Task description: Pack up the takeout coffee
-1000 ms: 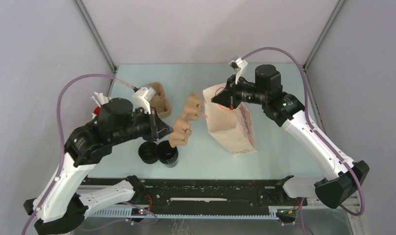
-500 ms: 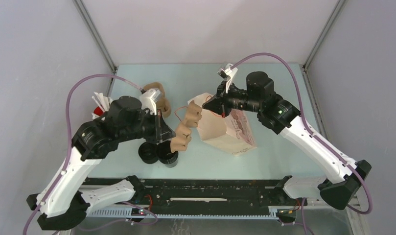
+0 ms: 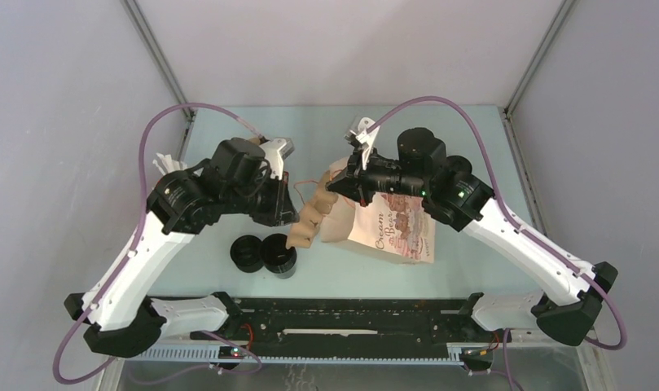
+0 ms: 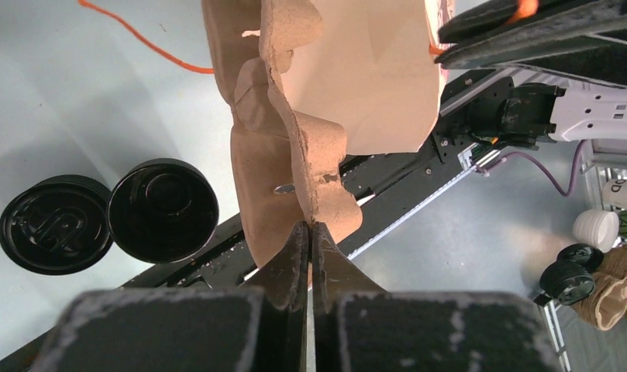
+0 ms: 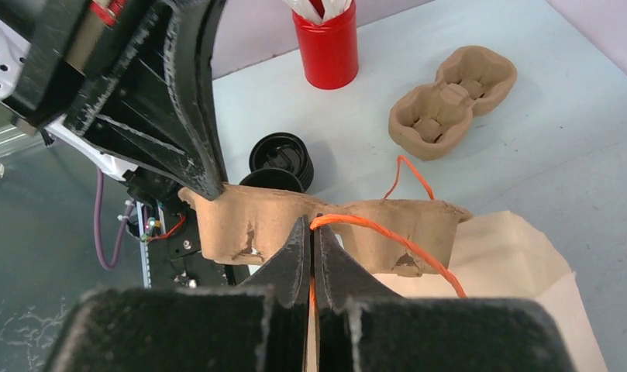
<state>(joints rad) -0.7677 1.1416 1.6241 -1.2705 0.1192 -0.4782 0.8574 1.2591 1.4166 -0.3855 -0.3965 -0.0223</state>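
Left gripper (image 4: 309, 232) pinching carrier (image 4: 283, 155) rim, now swung to bag (image 3: 387, 232) mouth ahead; right gripper (image 5: 311, 226), clamped on orange handle (image 5: 372, 228), tipped bag closer. Two coffees (image 4: 163, 209) unpacked below.

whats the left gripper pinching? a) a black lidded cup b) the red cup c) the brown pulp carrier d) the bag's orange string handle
C: in the left wrist view the left gripper is shut on the edge of the brown pulp carrier, with the black cups untouched beside it.
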